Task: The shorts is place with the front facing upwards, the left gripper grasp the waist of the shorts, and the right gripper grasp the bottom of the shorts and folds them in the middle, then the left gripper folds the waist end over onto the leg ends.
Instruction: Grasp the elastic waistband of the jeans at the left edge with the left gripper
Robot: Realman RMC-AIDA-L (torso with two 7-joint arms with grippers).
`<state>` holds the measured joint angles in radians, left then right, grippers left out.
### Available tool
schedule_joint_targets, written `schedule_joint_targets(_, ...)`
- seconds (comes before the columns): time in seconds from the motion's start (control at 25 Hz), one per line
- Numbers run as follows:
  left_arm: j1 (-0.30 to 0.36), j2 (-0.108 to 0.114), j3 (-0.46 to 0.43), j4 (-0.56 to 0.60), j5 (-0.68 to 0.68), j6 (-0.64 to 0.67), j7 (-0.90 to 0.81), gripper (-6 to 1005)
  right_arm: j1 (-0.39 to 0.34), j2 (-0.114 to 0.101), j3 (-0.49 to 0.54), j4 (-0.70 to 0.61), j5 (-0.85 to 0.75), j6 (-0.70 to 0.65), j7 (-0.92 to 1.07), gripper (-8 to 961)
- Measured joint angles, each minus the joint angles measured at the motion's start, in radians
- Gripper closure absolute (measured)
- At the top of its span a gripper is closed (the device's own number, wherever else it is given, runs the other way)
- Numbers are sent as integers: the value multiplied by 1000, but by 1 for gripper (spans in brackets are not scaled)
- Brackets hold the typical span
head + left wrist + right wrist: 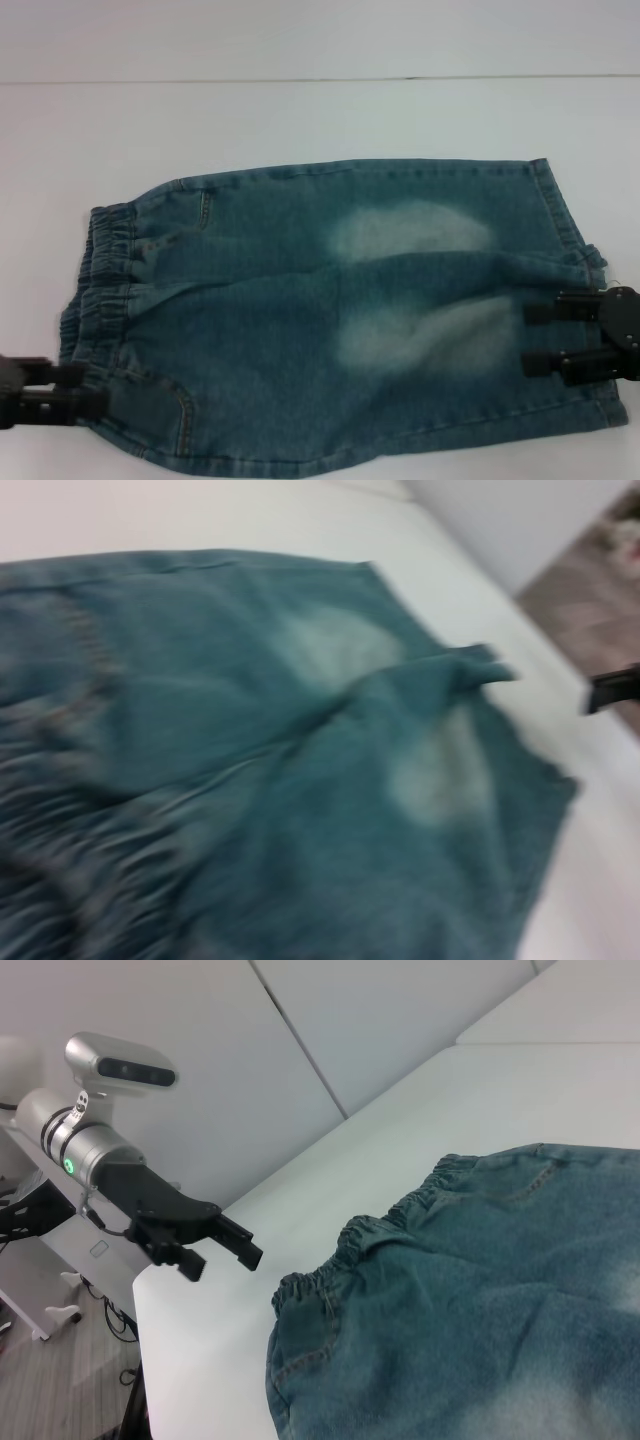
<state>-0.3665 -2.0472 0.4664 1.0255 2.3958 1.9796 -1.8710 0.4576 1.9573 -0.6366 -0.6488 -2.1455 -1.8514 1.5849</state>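
Note:
The blue-green denim shorts (300, 300) lie flat on the white table, spread from left to right. Their gathered waist (105, 280) is at the left and the straight leg hems (565, 220) at the right. My left gripper (85, 390) is open at the near corner of the waist, fingers pointing right. The right wrist view shows this left gripper (225, 1260) a short way off the waist (380, 1235), holding nothing. My right gripper (530, 338) is open over the nearer leg hem, fingers pointing left. One black finger (612, 688) of it shows in the left wrist view beyond the shorts (300, 760).
The white table (300, 120) reaches back to a pale wall. The table's left edge (150, 1290) drops to the floor, where a white stand (50, 1260) and cables sit beside my left arm (70, 1145).

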Motion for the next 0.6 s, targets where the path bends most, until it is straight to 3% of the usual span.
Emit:
schedule_joint_targets(0.24,-1,4,-38,44,113,-111,-33,187,4,0,-3,0,-1,3,1,11)
schedule_joint_targets(0.6,-32,-18,-20,37,234,-201,-62,206,4,0,-3,0,-1,9,0,12)
